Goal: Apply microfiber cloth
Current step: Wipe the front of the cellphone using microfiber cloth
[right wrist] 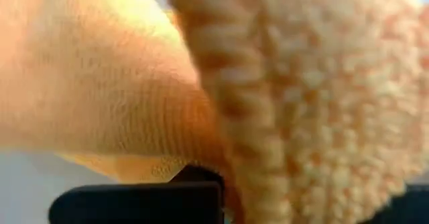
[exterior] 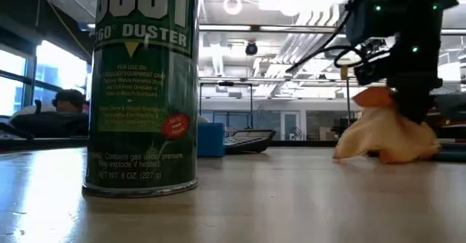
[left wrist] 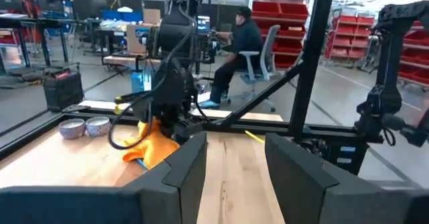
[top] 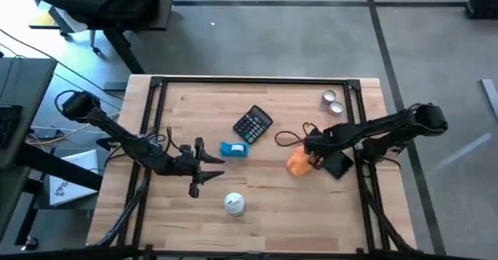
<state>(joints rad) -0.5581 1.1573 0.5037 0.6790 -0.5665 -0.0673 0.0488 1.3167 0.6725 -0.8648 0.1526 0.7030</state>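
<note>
One can (exterior: 142, 90) reads "DUSTER" | right fingers (top: 311, 157) grasping microfiber cloth (top: 299, 163) | left fingers (left wrist: 234, 170) released

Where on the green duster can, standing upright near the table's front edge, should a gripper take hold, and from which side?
Grip the duster can around its straight round body, below the cap, jaws level. Come from the left gripper side, which is probably best: it hangs open closest, while the right gripper is on the orange microfiber cloth.

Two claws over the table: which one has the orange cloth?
The right claw. It is bunched into the microfiber cloth, right of the calculator. The left claw hangs open and empty beside the duster can.
</note>
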